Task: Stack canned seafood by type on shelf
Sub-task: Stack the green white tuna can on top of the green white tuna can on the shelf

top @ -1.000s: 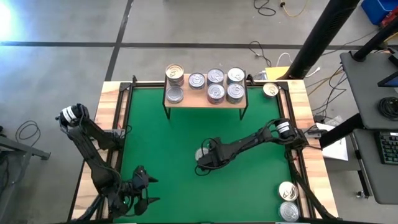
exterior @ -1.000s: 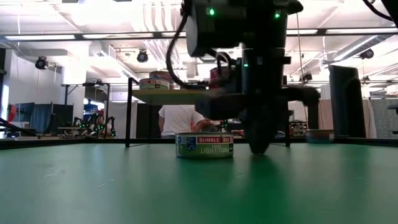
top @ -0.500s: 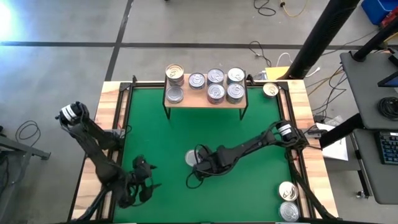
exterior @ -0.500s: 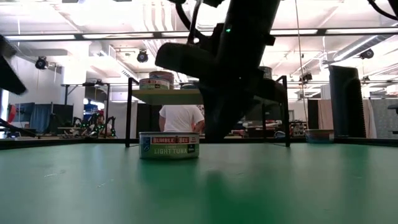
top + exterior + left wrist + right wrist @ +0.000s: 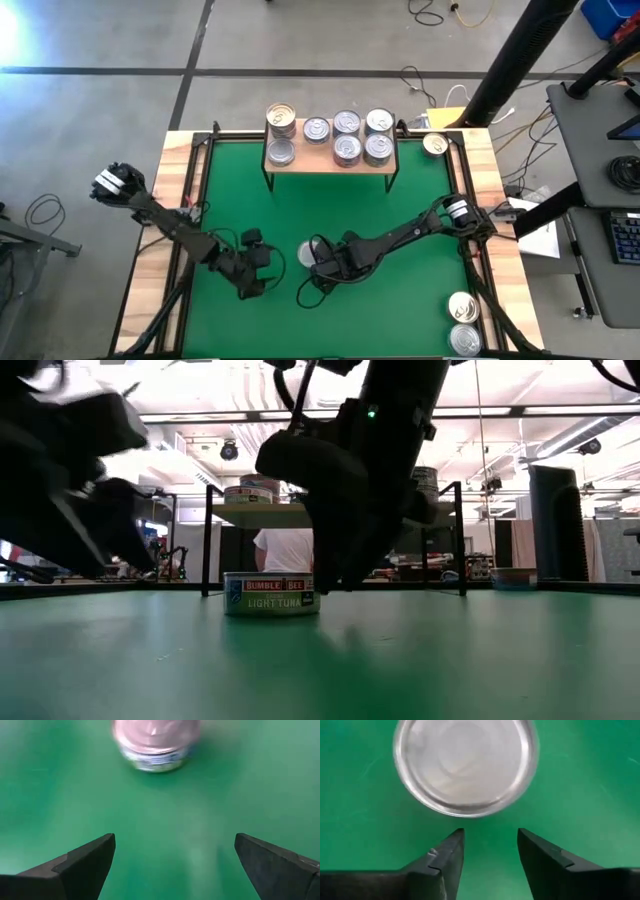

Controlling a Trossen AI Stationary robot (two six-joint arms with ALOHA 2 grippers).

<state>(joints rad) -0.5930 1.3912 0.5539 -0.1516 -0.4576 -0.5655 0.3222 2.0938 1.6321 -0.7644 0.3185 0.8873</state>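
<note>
Tuna, one lone can [image 5: 308, 254], sits upright on the green desk [image 5: 400, 200] near its middle, label facing the low camera, and you have a gripper on each side of it. Your right gripper [image 5: 322, 268] hangs just beside and slightly above the can; its wrist camera looks down on the shiny lid [image 5: 465, 765], and its jaws stand a little apart, holding nothing, with the can clear of the fingertips [image 5: 451, 847]. Your left gripper [image 5: 262, 272] is near the can on the other side, pointed toward it, jaws spread wide and empty; its wrist camera shows the can [image 5: 154, 742] ahead with bare green between the two fingers [image 5: 87, 857]. At the far edge of the desk, the shelf [image 5: 330, 160] carries cans in two rows along its wooden top, with a taller stack [image 5: 281, 120] at its left end. One more can [image 5: 434, 144] rests on the green desk beside the shelf, and two others [image 5: 462, 322] lie at the near right corner.
</note>
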